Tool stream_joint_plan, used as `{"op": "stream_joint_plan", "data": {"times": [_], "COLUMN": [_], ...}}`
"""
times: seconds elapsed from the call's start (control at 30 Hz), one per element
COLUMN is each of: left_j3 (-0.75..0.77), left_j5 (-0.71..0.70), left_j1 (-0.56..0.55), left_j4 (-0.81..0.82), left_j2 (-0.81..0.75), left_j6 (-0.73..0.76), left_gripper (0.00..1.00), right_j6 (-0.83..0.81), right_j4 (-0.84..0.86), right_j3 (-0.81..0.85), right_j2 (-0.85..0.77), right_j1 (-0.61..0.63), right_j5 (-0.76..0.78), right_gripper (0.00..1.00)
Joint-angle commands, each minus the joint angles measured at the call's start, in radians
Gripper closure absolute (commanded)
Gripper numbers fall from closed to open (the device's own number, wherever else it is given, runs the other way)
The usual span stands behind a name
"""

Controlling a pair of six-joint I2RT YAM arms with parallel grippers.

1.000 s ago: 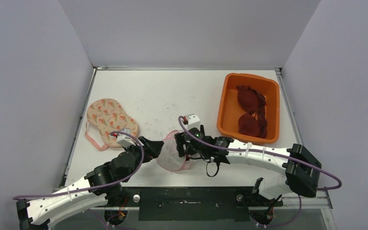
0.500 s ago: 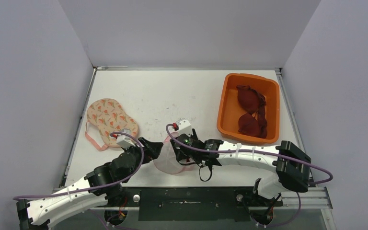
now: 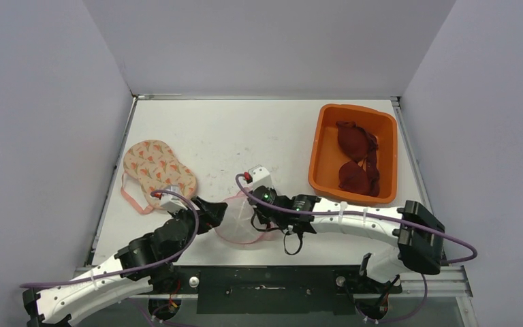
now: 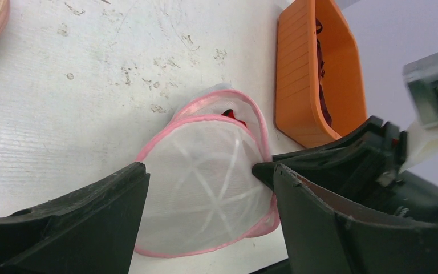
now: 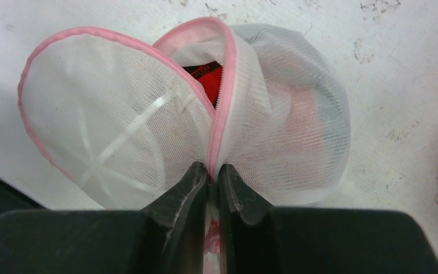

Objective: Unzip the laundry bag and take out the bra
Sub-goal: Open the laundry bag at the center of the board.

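Now | laundry bag [image 5: 120, 131] seam | clamped inside right pincer [image 5: 212, 170]

Orange tub [image 3: 321, 160] at right of white table [image 3: 245, 129], holding dark red garments [image 3: 354, 139]; peach patterned garment [image 3: 158, 170] lying at left.

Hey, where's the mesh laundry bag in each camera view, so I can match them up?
Top external: laundry bag sits low, left of centre.
Left wrist: lower centre, between the open fingers of the left gripper.
Right wrist: fills the middle, pink seam pinched by the right gripper.
Shared landmark: orange bin, right of the bag in the top and left wrist views.
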Motion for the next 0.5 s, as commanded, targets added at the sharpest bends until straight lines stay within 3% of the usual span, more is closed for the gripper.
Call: {"op": "stream_joint_plan", "data": {"times": [0.0, 0.1, 0.3, 0.47], "left_j3": [0.032, 0.083, 0.234, 0.330], "left_j5": [-0.055, -0.095, -0.200, -0.250], "left_j1": [0.000, 0.000, 0.000, -0.002], "left_j4": [-0.042, -0.092, -0.208, -0.264], "left_j2": [-0.043, -0.087, -0.177, -0.241], "left_j6": [0.012, 0.029, 0.064, 0.093], "left_gripper": [0.22, 0.22, 0.22, 0.22], "right_j6": [-0.025, -0.005, 0.044, 0.110], "right_j4": [0.137, 0.212, 0.240, 0.302], "right_j3": [0.035, 0.066, 0.207, 0.191], "right_j2": [-0.145, -0.172, -0.145, -0.169], "right_j1": [-0.094, -0.156, -0.170, -0.202], "right_j5": [-0.259, -0.498, -0.703, -0.790], "right_gripper": [0.95, 0.95, 0.95, 0.95]}}
